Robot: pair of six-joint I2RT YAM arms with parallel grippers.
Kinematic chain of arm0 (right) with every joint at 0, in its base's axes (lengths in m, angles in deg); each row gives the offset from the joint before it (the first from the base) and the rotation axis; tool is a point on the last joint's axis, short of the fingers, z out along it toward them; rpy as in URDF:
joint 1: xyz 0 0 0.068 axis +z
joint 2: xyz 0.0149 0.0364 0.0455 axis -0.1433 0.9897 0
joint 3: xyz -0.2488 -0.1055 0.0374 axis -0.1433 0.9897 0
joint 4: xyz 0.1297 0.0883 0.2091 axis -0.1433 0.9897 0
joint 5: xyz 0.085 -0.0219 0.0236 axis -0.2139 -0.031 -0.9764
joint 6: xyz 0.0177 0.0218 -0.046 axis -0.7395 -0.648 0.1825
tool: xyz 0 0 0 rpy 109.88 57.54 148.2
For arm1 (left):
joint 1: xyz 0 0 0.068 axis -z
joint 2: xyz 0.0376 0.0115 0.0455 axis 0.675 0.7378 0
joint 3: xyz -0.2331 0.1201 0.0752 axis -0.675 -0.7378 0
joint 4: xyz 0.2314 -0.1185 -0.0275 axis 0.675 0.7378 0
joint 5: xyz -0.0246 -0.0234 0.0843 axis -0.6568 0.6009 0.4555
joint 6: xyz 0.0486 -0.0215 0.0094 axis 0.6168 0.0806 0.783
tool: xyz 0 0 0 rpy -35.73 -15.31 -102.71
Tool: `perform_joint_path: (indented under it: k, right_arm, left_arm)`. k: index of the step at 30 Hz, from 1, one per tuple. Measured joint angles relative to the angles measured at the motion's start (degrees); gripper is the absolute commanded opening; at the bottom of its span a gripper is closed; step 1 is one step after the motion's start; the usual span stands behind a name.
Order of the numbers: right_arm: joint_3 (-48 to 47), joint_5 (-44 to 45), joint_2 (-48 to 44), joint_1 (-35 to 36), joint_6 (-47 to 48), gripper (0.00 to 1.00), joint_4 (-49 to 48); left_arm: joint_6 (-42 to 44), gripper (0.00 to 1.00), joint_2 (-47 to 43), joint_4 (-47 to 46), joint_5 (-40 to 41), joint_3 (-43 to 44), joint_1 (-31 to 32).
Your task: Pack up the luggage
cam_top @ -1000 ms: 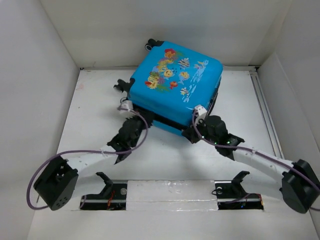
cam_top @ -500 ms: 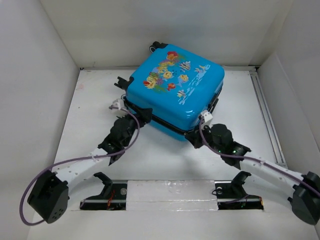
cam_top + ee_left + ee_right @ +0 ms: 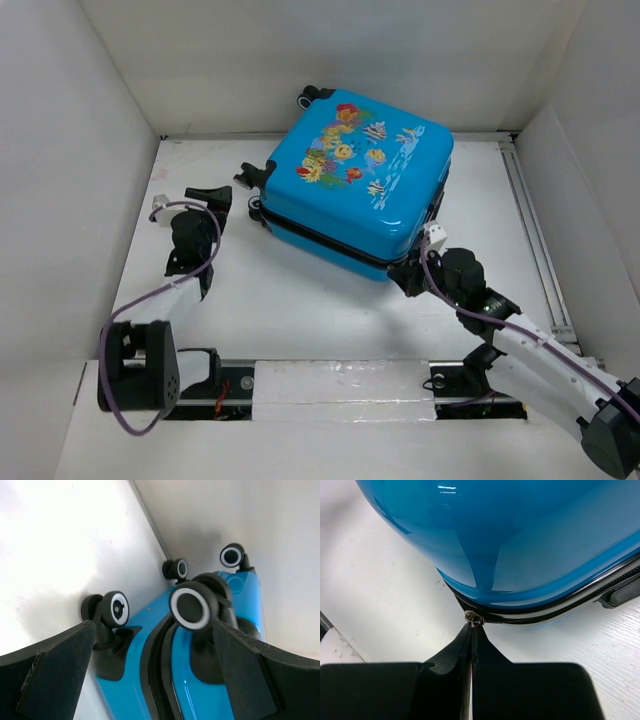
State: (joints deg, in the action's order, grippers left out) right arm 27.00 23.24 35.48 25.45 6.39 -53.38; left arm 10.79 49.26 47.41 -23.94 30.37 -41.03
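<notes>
At left, we find the left gripper with fingers apart and empty, just beside the wheels of the luggage, which lies flat at the back of the table, fish face up, shells together. At right, the right gripper is pinched tight on the zipper pull at the near corner. We judge filling finished and zipping in hand; how much seam remains unzipped, we cannot tell.

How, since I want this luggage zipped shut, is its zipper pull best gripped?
Pinch the small metal zipper pull from both sides, coming in low from outside the luggage corner, level with the seam. It juts outward from the zipper line there, and the right gripper is shut on it that way.
</notes>
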Motion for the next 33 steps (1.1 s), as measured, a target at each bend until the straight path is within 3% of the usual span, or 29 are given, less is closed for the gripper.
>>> perform_joint_path:
  k: [9, 18, 21, 25, 27, 29, 33]
  right_arm:
    - [0.00, -1.20, 0.37, 0.15, 0.00, 0.00, -0.35]
    - [0.00, -1.53, 0.72, 0.52, 0.00, 0.00, -0.68]
    - [0.00, -1.53, 0.76, 0.52, 0.00, 0.00, -0.70]
    - [0.00, -1.62, 1.25, 0.55, -0.02, 0.00, -1.25]
    - [-0.02, -1.64, 1.49, 0.72, 0.00, 0.00, -1.49]
    - [0.00, -1.64, 1.64, 0.92, 0.00, 0.00, -1.77]
    - [0.00, -1.84, 2.12, 0.94, 0.00, 0.00, -2.19]
  left_arm:
    - [-8.96, 1.00, 16.00, -11.32, -11.72, 6.08, -1.92]
    - [-15.72, 0.81, 25.29, -22.32, -15.65, 10.47, -2.08]
    - [-17.09, 0.81, 26.91, -24.13, -16.04, 11.13, -1.90]
    - [-18.95, 0.47, 28.50, -27.43, -16.48, 11.78, -1.77]
    - [-19.74, 0.21, 28.79, -29.42, -16.46, 12.13, -1.64]
    - [-20.96, 0.03, 29.18, -29.90, -16.46, 12.20, -1.64]
    - [-20.81, 0.00, 30.03, -31.43, -16.46, 12.20, -1.57]
